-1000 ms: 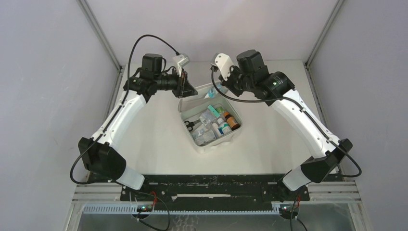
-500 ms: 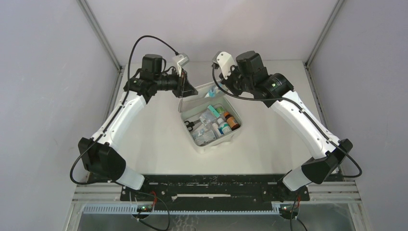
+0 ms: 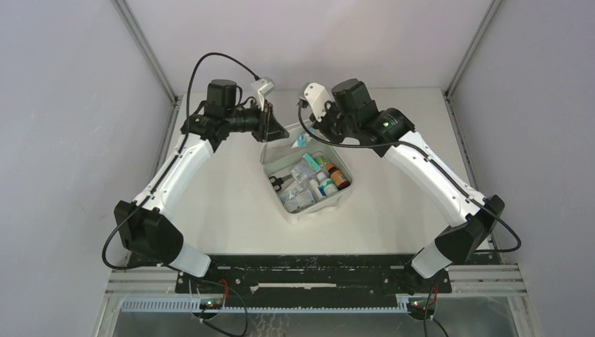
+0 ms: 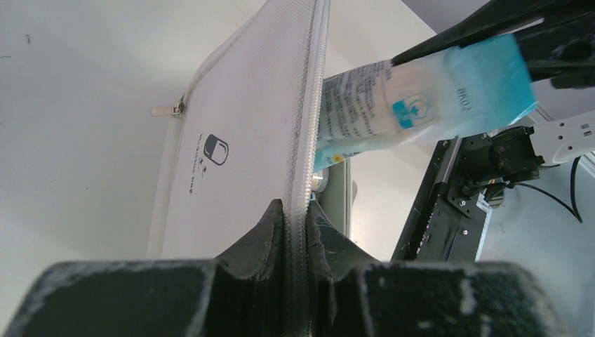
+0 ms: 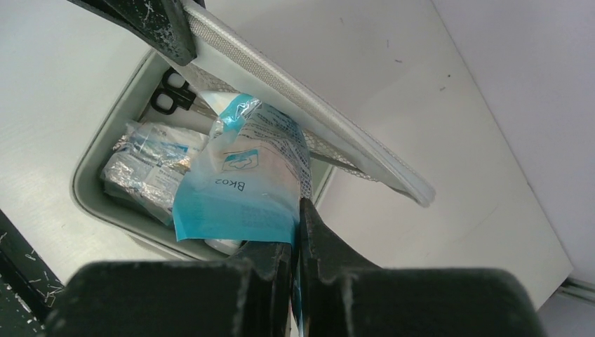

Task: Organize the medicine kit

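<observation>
- The medicine kit (image 3: 309, 210) sits open near the middle of the table (image 3: 231, 210), between the two arms. Its base tray is turned at an angle to the table's edges.
- The lid (image 3: 279, 137) is raised on edge at the tray's far-left side and leans over the tray.
- The left gripper (image 3: 271, 126) is at the lid's upper edge. In the left wrist view its fingers are closed on the zipped rim, and the rim runs straight between the two fingertips (image 4: 277, 214).
- The lid's outer white face shows the small pill logo (image 4: 215, 149), with a zip pull (image 4: 168, 110) at the side seam.
- The right gripper (image 3: 307, 132) is above the tray's far corner, just beside the lid. Its jaws are clamped on the blue end of a blue-and-white packet (image 5: 242, 182).
- The packet's white printed end points at the lid's grey mesh lining. It is very close to the mesh, but contact cannot be confirmed.
- From the left wrist, the same packet (image 4: 421, 98) shows past the lid's rim, on the inner side.
- Tray contents:
  - black-handled scissors (image 5: 167, 91) in the corner under the lid
  - foil-wrapped packs (image 5: 144, 165) along one wall
  - a brown bottle (image 3: 339, 177) lying towards the right wall
  - several small boxes and bottles packed close together, labels too small to read
</observation>
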Robot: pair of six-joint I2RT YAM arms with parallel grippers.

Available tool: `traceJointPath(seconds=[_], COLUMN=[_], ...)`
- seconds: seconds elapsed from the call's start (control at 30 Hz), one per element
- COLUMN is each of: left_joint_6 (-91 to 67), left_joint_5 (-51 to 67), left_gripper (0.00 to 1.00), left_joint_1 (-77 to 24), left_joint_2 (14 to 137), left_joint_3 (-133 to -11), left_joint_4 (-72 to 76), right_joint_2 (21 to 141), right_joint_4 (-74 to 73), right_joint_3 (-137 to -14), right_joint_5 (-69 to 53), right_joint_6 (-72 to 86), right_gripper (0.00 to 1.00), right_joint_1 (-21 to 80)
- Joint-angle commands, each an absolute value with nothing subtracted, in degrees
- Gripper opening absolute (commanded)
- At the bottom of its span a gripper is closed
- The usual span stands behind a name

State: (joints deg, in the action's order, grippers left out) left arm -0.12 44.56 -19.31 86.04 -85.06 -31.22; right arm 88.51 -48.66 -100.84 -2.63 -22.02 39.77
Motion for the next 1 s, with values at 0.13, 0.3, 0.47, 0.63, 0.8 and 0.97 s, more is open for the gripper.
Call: traceJointPath(seconds=[0.13,0.3,0.47,0.63,0.8,0.97], left_joint_6=[-2.8,-2.8,-3.1,-3.9,-5.8,-6.9], left_joint_5=[47.1,47.8,48.9,48.9,48.1,47.3], left_gripper=[0.00,0.00,0.00,0.00,0.00,0.00], left_joint_1=[-19.6,-19.7,-19.7,-19.6,-19.6,-19.6], left_joint_2=[83.6,83.4,83.5,82.8,82.2,82.0], left_joint_3=[-84.1,-83.7,-83.7,-82.9,-81.7,-81.3], left_joint_4=[-28.0,-27.5,-27.3,-26.3,-24.4,-23.6], right_joint_2=[89.2,90.0,90.5,90.7,90.3,88.1], right_joint_4=[-47.0,-47.0,-45.9,-45.5,-47.6,-46.1], right_joint_3=[-103.7,-102.1,-101.2,-102.5,-105.7,-102.9], right_joint_5=[-6.0,-7.2,-9.4,-3.4,-0.6,0.6], right_joint_6=[-24.6,-26.7,-28.4,-26.9,-19.2,-16.8], right_gripper=[0.00,0.00,0.00,0.00,0.00,0.00], right_joint_1=[40.4,40.4,40.5,40.9,37.6,36.6])
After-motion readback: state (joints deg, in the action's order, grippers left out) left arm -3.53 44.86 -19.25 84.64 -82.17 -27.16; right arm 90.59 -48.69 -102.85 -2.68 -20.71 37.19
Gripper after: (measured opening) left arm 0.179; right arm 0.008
